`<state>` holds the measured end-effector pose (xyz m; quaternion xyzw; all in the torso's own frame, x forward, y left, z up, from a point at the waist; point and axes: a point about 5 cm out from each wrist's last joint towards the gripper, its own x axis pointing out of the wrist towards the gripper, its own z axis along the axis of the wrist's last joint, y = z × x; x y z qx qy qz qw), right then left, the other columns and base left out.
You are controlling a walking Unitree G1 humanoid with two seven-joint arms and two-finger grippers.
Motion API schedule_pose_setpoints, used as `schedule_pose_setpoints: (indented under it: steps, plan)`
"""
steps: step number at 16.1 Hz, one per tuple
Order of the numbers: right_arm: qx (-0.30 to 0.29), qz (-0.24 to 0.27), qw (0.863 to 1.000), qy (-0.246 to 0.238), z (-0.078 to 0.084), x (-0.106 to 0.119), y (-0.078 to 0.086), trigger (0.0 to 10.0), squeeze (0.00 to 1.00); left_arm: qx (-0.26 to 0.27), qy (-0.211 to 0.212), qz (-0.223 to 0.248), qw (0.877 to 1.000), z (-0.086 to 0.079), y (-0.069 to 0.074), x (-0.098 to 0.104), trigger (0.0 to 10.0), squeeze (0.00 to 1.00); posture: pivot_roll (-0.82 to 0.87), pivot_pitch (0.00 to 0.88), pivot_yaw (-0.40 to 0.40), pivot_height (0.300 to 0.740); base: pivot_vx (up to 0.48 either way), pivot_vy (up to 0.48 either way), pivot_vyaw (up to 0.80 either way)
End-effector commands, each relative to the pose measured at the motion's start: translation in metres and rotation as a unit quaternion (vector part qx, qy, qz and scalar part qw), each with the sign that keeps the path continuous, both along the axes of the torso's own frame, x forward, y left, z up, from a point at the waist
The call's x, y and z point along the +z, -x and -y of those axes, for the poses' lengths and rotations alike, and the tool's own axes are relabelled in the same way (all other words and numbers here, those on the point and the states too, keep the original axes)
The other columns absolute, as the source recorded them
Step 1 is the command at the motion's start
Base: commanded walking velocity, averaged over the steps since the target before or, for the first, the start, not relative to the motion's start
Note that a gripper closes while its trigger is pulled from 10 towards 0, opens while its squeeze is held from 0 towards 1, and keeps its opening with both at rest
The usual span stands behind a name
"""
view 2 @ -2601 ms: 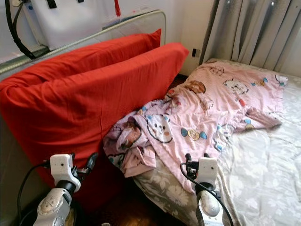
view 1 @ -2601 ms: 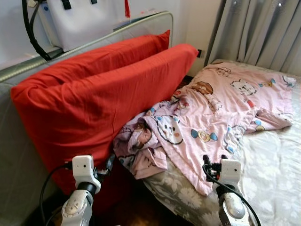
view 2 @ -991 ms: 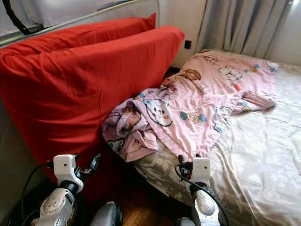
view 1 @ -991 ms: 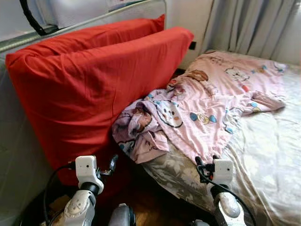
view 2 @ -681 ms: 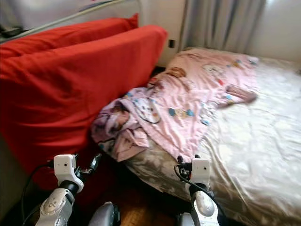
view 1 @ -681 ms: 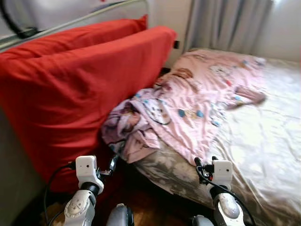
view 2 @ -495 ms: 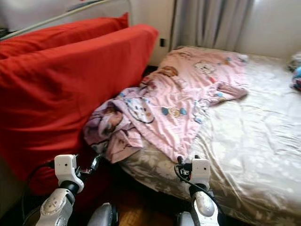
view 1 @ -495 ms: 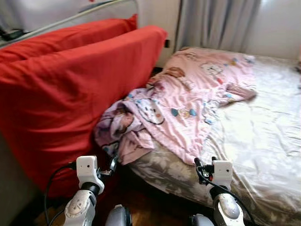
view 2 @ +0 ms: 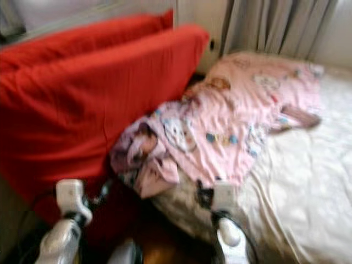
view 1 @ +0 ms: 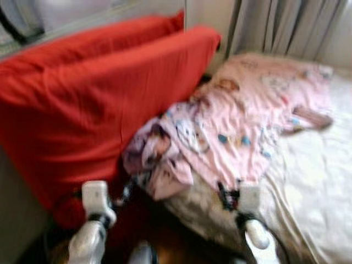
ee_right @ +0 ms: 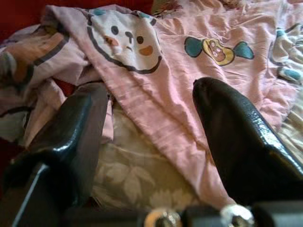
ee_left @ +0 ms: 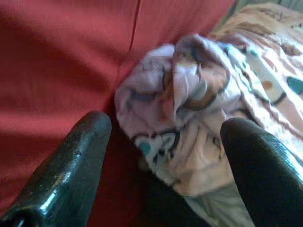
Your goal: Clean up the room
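The pink cartoon-print blanket lies rumpled along the left side of the bed, its bunched, purplish end spilling off the mattress edge against the red cushions. Starting at the left, two big red cushions stand leaning on edge along a grey rail or headboard, the front one pressed against the blanket's crumpled end. Below them the left arm is held low and forward, its white wrist block upright, with the left gripper pointed at the seam where the red cushion meets the bunched blanket; its jaws are spread wide apart and hold nothing, one black finger in front of the red fabric and the other in front of the printed cloth. Further right, the right arm is raised likewise, forearm angled up from the bottom of the head views, and the right gripper hovers near the hanging hem of the blanket at the mattress edge; its jaws are also wide open and empty, a cartoon face and a candy print visible between them above the grey floral sheet. The rest of the bed to the right is bare pale sheet, and grey curtains hang behind it. The head views are blurred.
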<state>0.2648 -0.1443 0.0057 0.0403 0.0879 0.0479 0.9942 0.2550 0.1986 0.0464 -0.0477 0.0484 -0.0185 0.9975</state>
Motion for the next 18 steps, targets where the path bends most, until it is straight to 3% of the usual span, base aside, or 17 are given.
schedule_pose_setpoints:
  steps: [1, 5, 8, 12, 18]
  plan:
    - [-0.019, -0.01, 1.0, 0.006, 0.014, -0.004, 0.005, 10.0, 0.0, -0.012, 0.012, -0.002, 1.0, 0.009, -0.001, -0.001, 10.0, 0.0, -0.03, 0.019, 0.032, 0.624, 0.281, 0.0, 0.0]
    - [-0.025, -0.019, 0.999, 0.006, 0.015, -0.006, 0.005, 10.0, 0.0, -0.015, 0.011, -0.001, 1.0, 0.009, -0.001, 0.0, 10.0, 0.0, -0.03, 0.021, 0.036, 0.624, 0.275, 0.0, 0.0]
    - [-0.055, -0.044, 0.997, -0.022, 0.019, -0.01, 0.002, 10.0, 0.0, -0.021, 0.012, -0.003, 1.0, 0.011, -0.002, 0.0, 10.0, 0.0, -0.03, 0.022, 0.038, 0.624, 0.0, 0.0, 0.0]
    - [-0.041, -0.039, 0.998, -0.007, 0.019, -0.004, -0.008, 10.0, 0.0, -0.022, 0.013, 0.003, 1.0, 0.013, -0.005, 0.002, 10.0, 0.0, -0.02, 0.026, 0.035, 0.624, 0.27, 0.0, 0.0]
    - [-0.027, -0.052, 0.998, -0.003, 0.015, -0.006, -0.01, 10.0, 0.0, -0.023, 0.015, 0.004, 1.0, 0.014, -0.002, 0.003, 10.0, 0.0, -0.02, 0.043, 0.034, 0.624, 0.314, 0.0, 0.0]
